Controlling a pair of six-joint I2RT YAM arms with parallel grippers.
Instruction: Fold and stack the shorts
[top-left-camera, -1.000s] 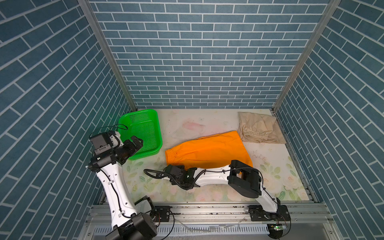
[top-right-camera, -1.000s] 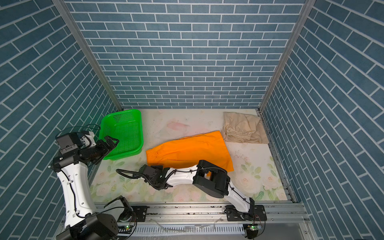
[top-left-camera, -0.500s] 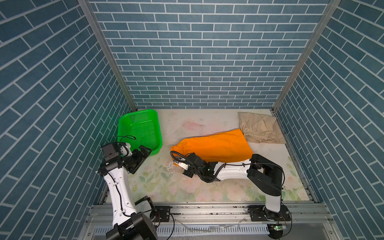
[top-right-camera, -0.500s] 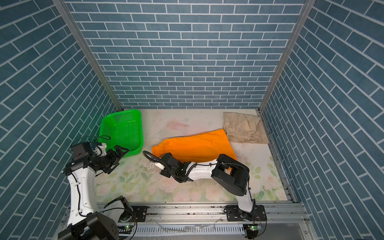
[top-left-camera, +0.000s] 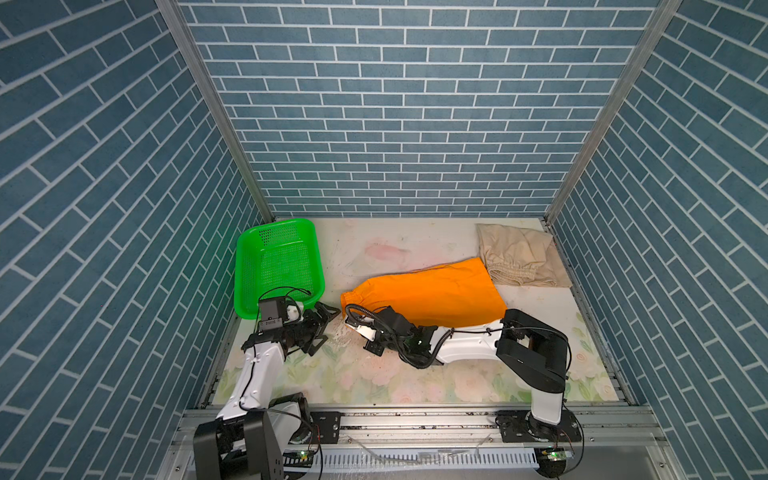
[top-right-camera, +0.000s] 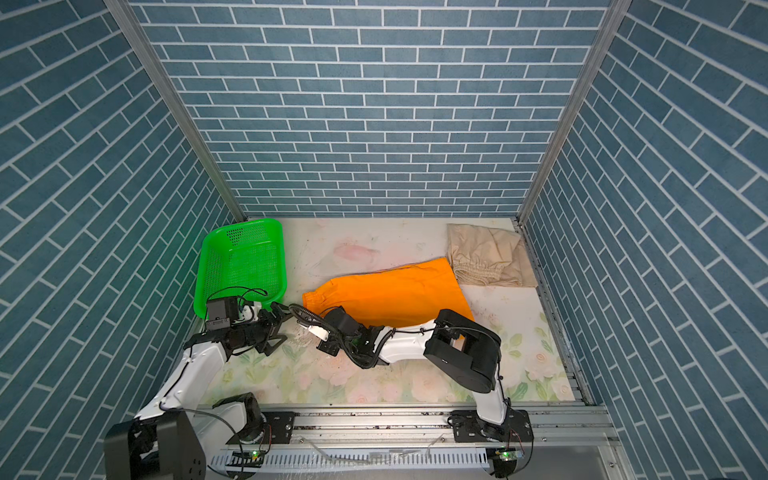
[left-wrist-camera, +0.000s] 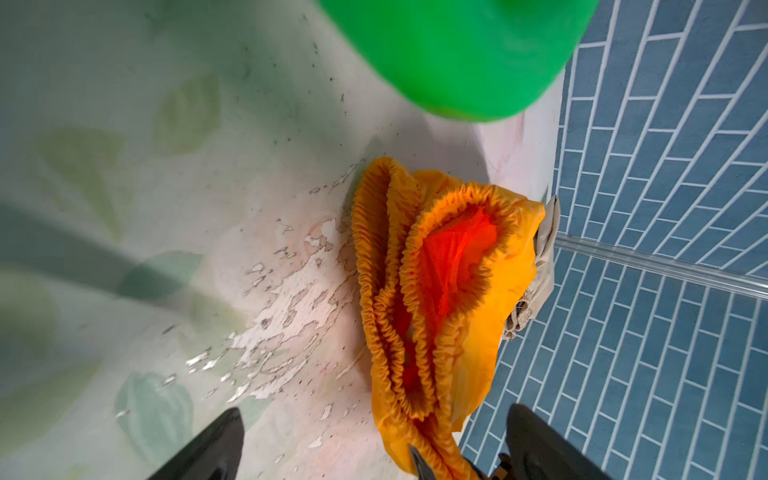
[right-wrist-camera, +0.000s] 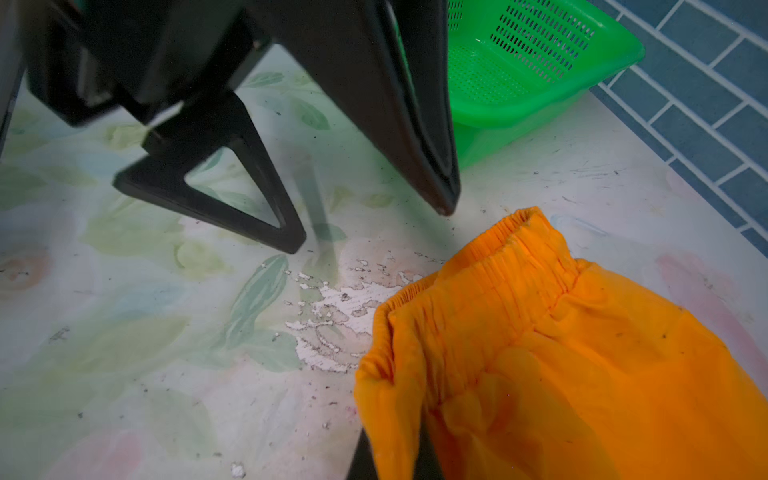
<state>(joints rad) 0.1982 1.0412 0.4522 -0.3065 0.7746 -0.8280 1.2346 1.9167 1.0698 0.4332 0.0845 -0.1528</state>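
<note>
Fold setup: right tool (right-wrist-camera: 395, 461) pinched shut on orange shorts (top-left-camera: 432, 295) waistband corner; left tool (top-left-camera: 326, 328) wide open, empty. Next, I'd guess: left takes other corner.

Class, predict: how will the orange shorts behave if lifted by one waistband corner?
Probably floppy: the orange shorts lie in soft wrinkles, and the gathered waistband sags into folds. Likely light, since the cloth looks thin where the right end effector pinches its edge. The rest would probably drape and drag behind.
</note>
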